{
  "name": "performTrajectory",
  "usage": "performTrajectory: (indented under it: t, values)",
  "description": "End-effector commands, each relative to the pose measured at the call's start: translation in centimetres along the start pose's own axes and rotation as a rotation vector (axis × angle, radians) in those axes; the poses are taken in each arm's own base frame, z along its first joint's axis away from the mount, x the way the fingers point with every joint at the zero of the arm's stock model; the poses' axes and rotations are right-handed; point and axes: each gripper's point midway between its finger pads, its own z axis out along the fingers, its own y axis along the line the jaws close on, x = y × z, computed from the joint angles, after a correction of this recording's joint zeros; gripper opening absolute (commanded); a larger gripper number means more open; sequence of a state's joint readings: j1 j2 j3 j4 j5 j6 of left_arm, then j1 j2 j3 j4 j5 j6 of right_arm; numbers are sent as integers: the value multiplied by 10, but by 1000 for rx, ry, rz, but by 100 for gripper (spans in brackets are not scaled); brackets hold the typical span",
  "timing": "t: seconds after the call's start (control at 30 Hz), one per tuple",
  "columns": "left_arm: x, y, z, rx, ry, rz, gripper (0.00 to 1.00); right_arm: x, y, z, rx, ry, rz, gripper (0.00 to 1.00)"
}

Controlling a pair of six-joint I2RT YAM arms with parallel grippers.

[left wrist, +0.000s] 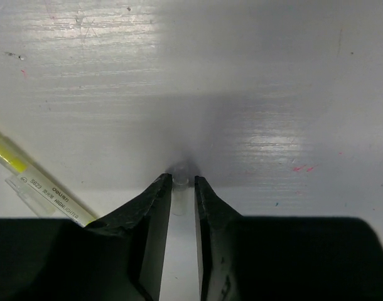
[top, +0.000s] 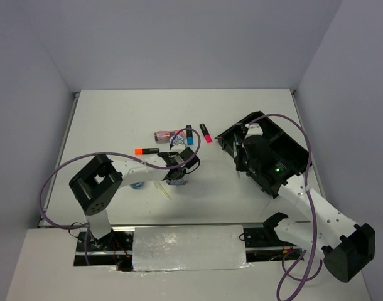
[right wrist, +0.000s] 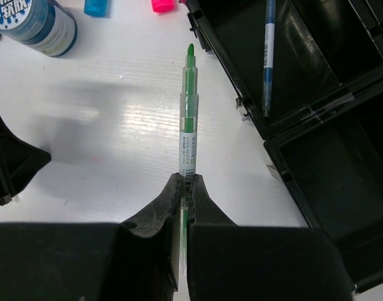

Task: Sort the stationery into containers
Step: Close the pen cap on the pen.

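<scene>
Right wrist view: we see the right gripper (right wrist: 186, 183) clamped on a thin green pen (right wrist: 189, 119), its two fingers pressed against the barrel near the printed label. The pen points straight away from the camera, tip forward, over the white table (right wrist: 116, 125), just left of the black tray (right wrist: 267, 141). One of the tray's long compartments has a thin blue pen (right wrist: 268, 56) lying lengthwise in it; the compartment nearest the camera shows only its black floor.

Left wrist view: the fingers of the left gripper (left wrist: 180, 185) stand close together with a narrow gap, low over the table. A small clear thing (left wrist: 179, 183) sits between the fingertips, but we cannot tell whether they pinch it. A yellow pen (left wrist: 28, 179) with a clear barrel lies slanted on the table just to the left of the fingers.

Top view: the tray stands tilted on the right half of the table, with the right arm reaching over its near-left corner. The rest of the stationery lies left of the tray, around the middle of the table: an orange marker (top: 144, 151), a pink tube (top: 162, 135), a blue-white disc (top: 178, 139), a blue marker (top: 189, 134) and a pink marker (top: 206, 132). The left gripper hangs just in front of this group, and the yellow pen lies beside it.
</scene>
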State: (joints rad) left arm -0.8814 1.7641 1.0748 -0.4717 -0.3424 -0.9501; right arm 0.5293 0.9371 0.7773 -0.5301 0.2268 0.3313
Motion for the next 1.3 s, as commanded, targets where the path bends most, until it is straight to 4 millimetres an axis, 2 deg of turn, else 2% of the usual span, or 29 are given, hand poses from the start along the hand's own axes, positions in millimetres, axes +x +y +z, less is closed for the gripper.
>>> performTrajectory:
  t: [0.0, 0.03, 0.13, 0.17, 0.27, 0.3, 0.33, 0.37, 0.4, 0.43, 0.47, 0.5, 0.53, 0.57, 0.6, 0.63, 0.67, 0.7, 0.73, 0.8, 0.87, 0.9, 1.03, 1.27]
  values:
    - [9, -1, 7, -17, 24, -8, 24, -10, 5, -2, -38, -53, 10, 0]
    - [9, -1, 7, -17, 24, -8, 24, -11, 5, -2, -38, -55, 10, 0]
    - [7, 0, 2, -6, 15, -14, 4, -13, 16, -5, -101, -65, 12, 0]
    - [5, -1, -2, 4, 5, -14, 0, -10, 30, -8, -181, -55, 8, 0]
    - [-17, -12, -29, 95, -73, -32, 0, -9, 59, -14, -362, -92, 25, 0]
    - [-32, -19, -51, 161, -125, -52, 0, -7, 74, -23, -462, -96, 31, 0]
    - [-45, -26, -65, 213, -173, -57, 0, 7, 79, -19, -499, -71, 43, 0]
    - [-52, -29, -77, 253, -205, -63, 0, 0, 91, -24, -564, -110, 74, 0]
    - [-69, -33, -107, 328, -274, -88, 0, 0, 99, -29, -613, -134, 86, 0]
    - [-84, -41, -126, 401, -341, -106, 0, 8, 111, -32, -663, -148, 88, 0]
    - [-89, -41, -137, 440, -377, -116, 0, 8, 118, -35, -685, -159, 115, 0]
    - [-101, -39, -167, 513, -450, -140, 0, 8, 124, -41, -706, -181, 120, 0]
    - [-110, -45, -183, 591, -513, -158, 0, 9, 139, -49, -745, -217, 114, 0]
    - [-117, -47, -199, 651, -560, -161, 0, 9, 147, -56, -774, -232, 124, 0]
    - [-123, -45, -224, 723, -619, -163, 0, 7, 155, -64, -810, -256, 128, 0]
    - [-123, -46, -232, 768, -644, -163, 0, 3, 168, -77, -871, -295, 131, 0]
    - [-132, -45, -259, 850, -718, -183, 0, 1, 174, -84, -893, -307, 147, 0]
    - [-133, -44, -269, 885, -745, -191, 0, -2, 178, -90, -911, -328, 155, 0]
    - [-128, -44, -271, 916, -751, -184, 0, -9, 184, -100, -945, -368, 168, 0]
    - [-132, -41, -300, 1013, -820, -202, 0, -10, 194, -112, -978, -391, 179, 0]
    - [-127, -39, -308, 1064, -833, -203, 0, -16, 203, -124, -1000, -427, 180, 0]
    - [-129, -36, -322, 1111, -865, -216, 0, -15, 206, -125, -998, -427, 165, 0]
    - [-127, -29, -327, 1116, -887, -225, 0, -22, 214, -136, -988, -460, 157, 0]
    - [-125, -20, -332, 1110, -906, -221, 0, -27, 213, -133, -930, -467, 166, 0]
